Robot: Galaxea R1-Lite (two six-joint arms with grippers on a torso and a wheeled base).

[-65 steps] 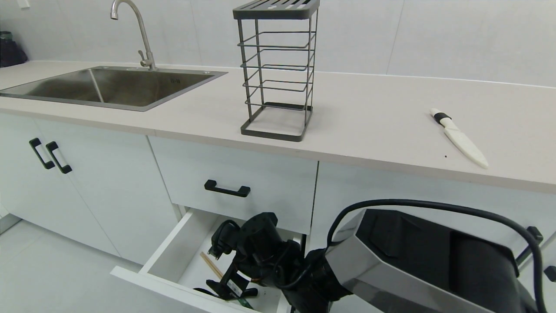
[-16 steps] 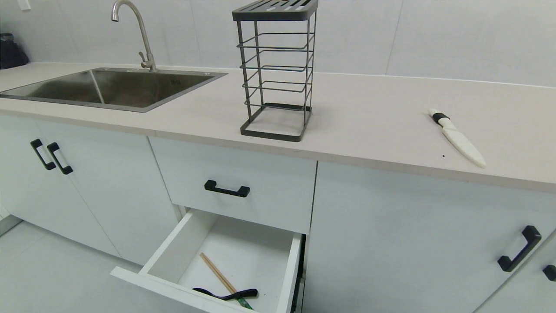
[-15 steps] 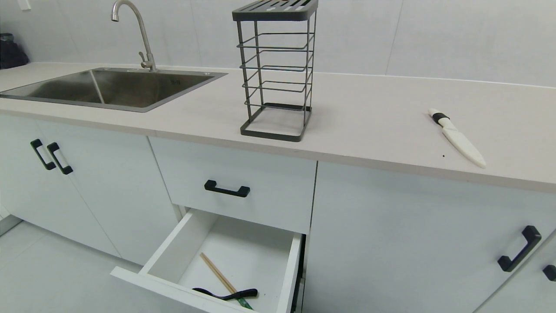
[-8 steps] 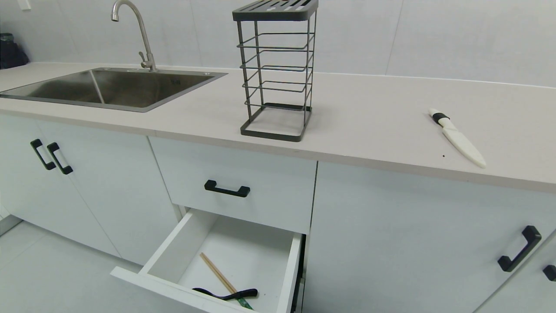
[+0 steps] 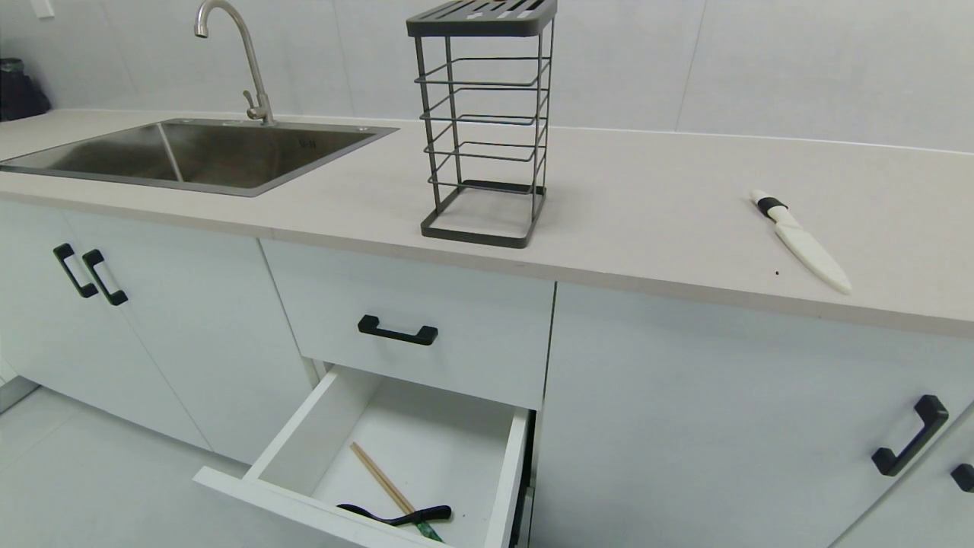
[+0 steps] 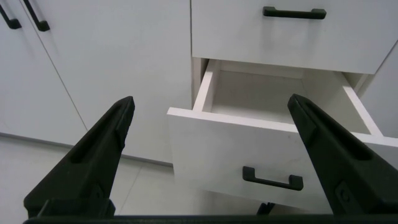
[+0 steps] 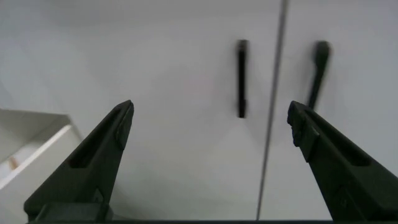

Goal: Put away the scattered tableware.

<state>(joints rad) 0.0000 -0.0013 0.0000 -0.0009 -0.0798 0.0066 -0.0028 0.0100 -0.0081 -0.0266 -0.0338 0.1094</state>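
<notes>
A white knife (image 5: 803, 242) with a black band on its handle lies on the counter at the right. The lower drawer (image 5: 293, 441) stands pulled out, with wooden chopsticks (image 5: 380, 478) and a black utensil (image 5: 396, 516) lying inside. My left gripper (image 6: 210, 102) is open and empty, low in front of the drawer's front panel (image 6: 236, 162). My right gripper (image 7: 210, 107) is open and empty too, facing white cabinet doors with black handles (image 7: 241, 78).
A tall dark wire rack (image 5: 483, 122) stands mid-counter. A steel sink (image 5: 228, 144) with a faucet (image 5: 243, 53) is at the left. A shut upper drawer with a black handle (image 5: 398, 331) sits above the open one. The drawer's corner (image 7: 37, 149) juts out near my right gripper.
About four seconds ago my right arm was down in the open drawer; it has since pulled back out of the head view. Over the last second nothing in the head view has moved.
</notes>
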